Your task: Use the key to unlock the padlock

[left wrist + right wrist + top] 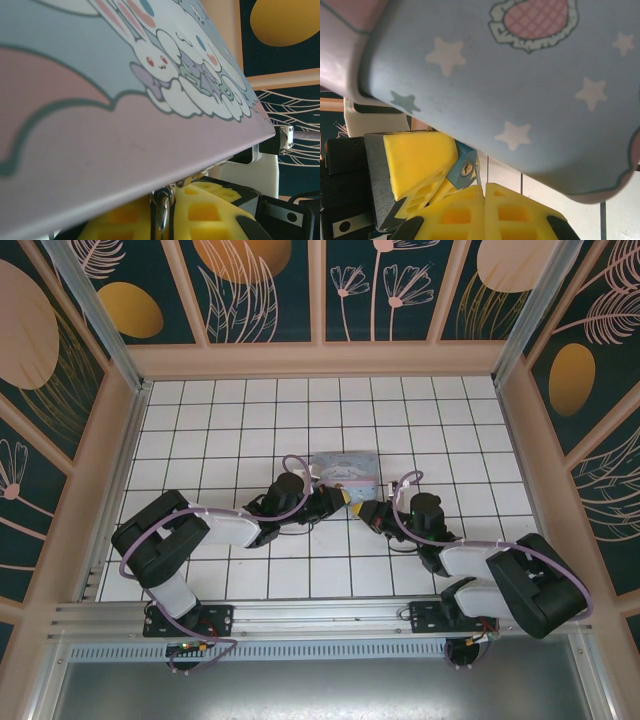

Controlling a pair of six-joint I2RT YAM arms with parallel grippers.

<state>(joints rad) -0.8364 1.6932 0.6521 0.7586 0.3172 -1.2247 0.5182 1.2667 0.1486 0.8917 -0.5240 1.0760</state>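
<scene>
In the right wrist view the blue padlock (462, 167) is clamped between the yellow fingers (420, 160) of my left gripper, its brass keyhole facing the camera. My right gripper (484, 188) is shut on the key (478, 176). The key's thin silvery blade sticks up just right of the keyhole, outside it. In the left wrist view my left gripper (168, 194) is shut on the padlock, whose metal shackle (162, 212) shows between the pads. From above, the left gripper (343, 498) and right gripper (368, 510) meet tip to tip in front of the tin.
A pale blue and pink cartoon-printed tin (345, 470) lies on the white tiled floor (250, 420) just behind both grippers. It looms close over them as the tin (125, 100) and tin (520, 75) in the wrist views. Wooden walls (310, 360) ring the floor.
</scene>
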